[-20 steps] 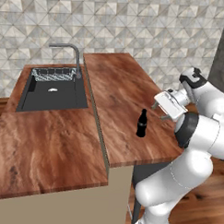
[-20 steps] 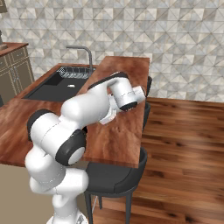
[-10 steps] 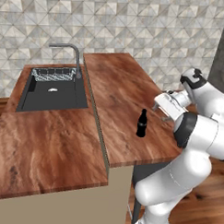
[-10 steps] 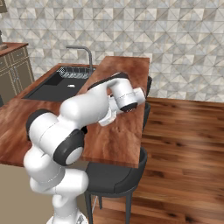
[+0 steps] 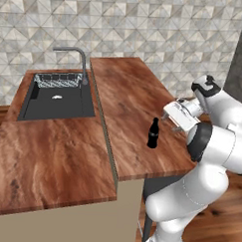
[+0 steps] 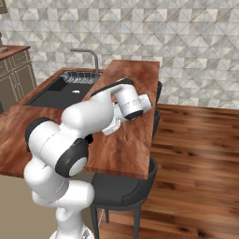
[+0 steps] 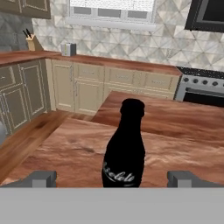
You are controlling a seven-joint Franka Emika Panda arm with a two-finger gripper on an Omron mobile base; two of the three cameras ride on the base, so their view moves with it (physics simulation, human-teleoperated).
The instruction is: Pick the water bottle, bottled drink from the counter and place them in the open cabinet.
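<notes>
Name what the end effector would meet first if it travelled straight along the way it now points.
Probably the bottled drink, upright on the counter and centred between the open end effector's fingertips; how far ahead is unclear.

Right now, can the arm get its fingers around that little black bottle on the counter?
Probably yes. The bottled drink stands upright on the counter, centred between the open fingers in the hand view, with bare wood around it. From the left base view, the gripper is level with it and nothing stands between them.

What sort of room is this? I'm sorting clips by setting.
A rendered home kitchen, most likely: a sink with a faucet set in a wood counter, a stove, and base cabinets.
</notes>
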